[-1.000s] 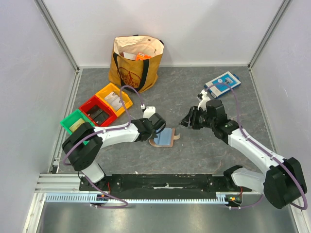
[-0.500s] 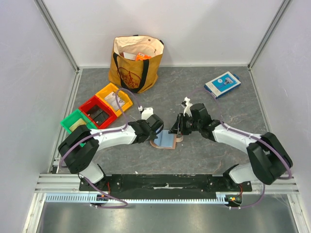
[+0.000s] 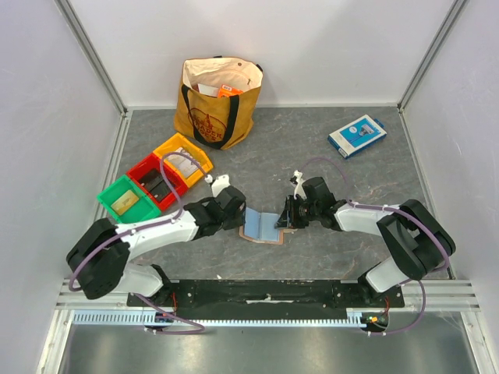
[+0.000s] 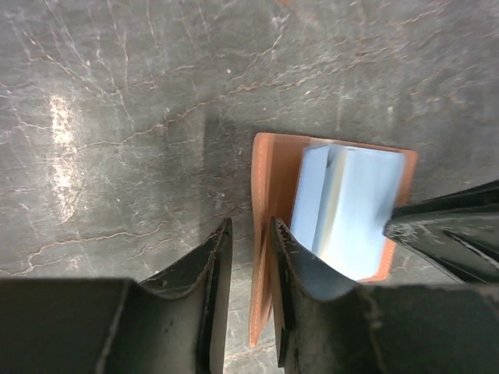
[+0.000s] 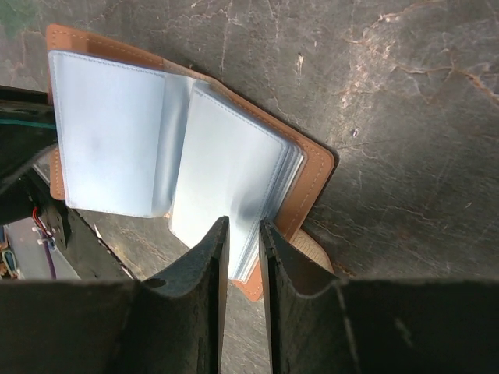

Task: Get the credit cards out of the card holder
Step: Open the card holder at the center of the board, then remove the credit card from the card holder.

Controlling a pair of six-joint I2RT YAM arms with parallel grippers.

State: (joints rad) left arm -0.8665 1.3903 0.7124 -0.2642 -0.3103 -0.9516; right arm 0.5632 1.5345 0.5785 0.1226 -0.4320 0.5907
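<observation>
Your left gripper (image 4: 250,226) is slightly open at the open card holder's (image 4: 269,171) leather edge, while your right gripper (image 5: 243,222) nips its blue sleeves (image 5: 234,156).

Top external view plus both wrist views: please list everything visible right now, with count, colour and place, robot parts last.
card holder: 1, tan leather with pale blue sleeves, lying open at table centre
credit cards: none seen outside the holder; sleeve contents cannot be told
tote bag: 1, mustard, standing at the back wall, items inside
flat box: 1, blue and white, back right
bins: 3, yellow, red, green, diagonal row at left
table: 1, dark grey, veined
left gripper: 1, black, fingers close together at the holder's left edge
right gripper: 1, black, fingers close together over the right-hand sleeves
</observation>
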